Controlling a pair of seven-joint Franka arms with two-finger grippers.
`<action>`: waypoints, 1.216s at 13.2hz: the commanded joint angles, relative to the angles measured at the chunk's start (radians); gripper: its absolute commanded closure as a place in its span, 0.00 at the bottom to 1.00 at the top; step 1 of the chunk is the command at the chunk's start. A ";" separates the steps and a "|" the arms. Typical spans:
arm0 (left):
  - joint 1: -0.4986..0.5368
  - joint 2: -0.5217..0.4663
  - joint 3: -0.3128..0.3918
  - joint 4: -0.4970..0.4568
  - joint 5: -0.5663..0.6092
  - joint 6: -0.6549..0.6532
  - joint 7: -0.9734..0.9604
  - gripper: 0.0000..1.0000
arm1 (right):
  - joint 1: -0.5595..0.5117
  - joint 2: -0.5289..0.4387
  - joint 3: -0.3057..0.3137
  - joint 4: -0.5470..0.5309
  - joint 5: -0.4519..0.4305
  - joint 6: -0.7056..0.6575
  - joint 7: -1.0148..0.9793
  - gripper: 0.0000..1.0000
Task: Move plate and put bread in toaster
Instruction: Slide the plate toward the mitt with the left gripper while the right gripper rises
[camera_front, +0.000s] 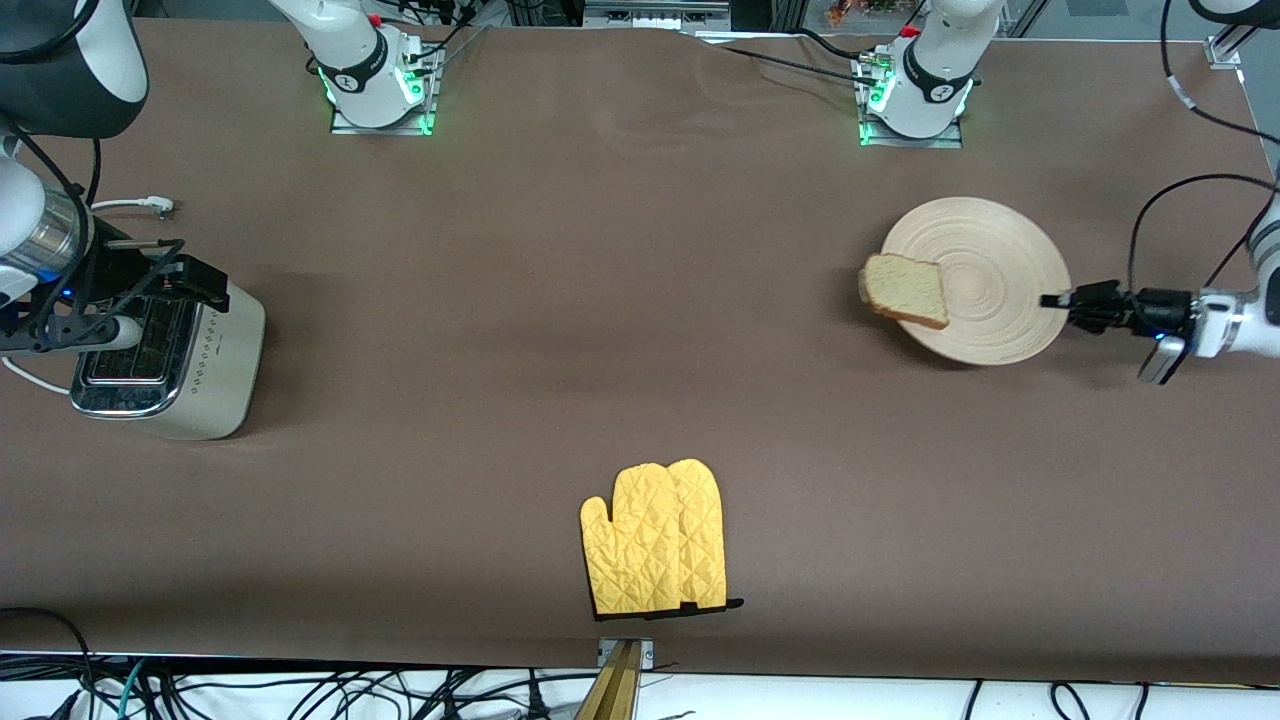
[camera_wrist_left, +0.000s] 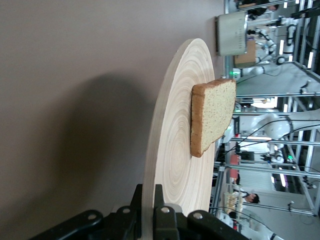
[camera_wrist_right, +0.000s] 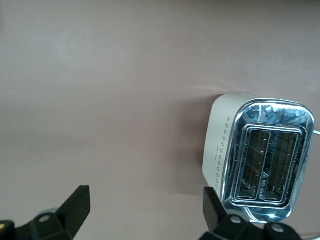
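Observation:
The round beige wooden plate (camera_front: 990, 275) is near the left arm's end of the table. The bread (camera_front: 905, 290) lies on it, overhanging the rim that faces the right arm's end. My left gripper (camera_front: 1055, 300) is shut on the plate's rim at the side away from the bread. In the left wrist view the gripper (camera_wrist_left: 149, 187) pinches the plate (camera_wrist_left: 175, 140) edge, with the bread (camera_wrist_left: 212, 115) farther along and a shadow under the plate. The cream toaster (camera_front: 170, 360) stands at the right arm's end. My right gripper (camera_front: 185, 282) hovers open and empty over the toaster; in its wrist view the gripper (camera_wrist_right: 145, 205) has the toaster (camera_wrist_right: 260, 155) beside it, both slots empty.
A yellow oven mitt (camera_front: 655, 540) lies near the table's front edge, in the middle. The toaster's white cord and plug (camera_front: 135, 205) lie farther from the camera than the toaster. The brown table (camera_front: 600, 300) stretches between the toaster and the plate.

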 joint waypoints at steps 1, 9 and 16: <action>-0.138 0.076 0.006 0.014 -0.221 -0.030 -0.058 1.00 | 0.007 0.009 0.001 0.003 0.001 -0.002 0.014 0.00; -0.497 0.161 0.007 0.028 -0.473 0.304 -0.078 1.00 | 0.007 0.050 0.001 0.004 0.093 0.009 0.014 0.00; -0.637 0.174 0.007 0.031 -0.613 0.473 -0.095 1.00 | 0.013 0.182 0.001 -0.010 0.467 0.023 0.099 0.00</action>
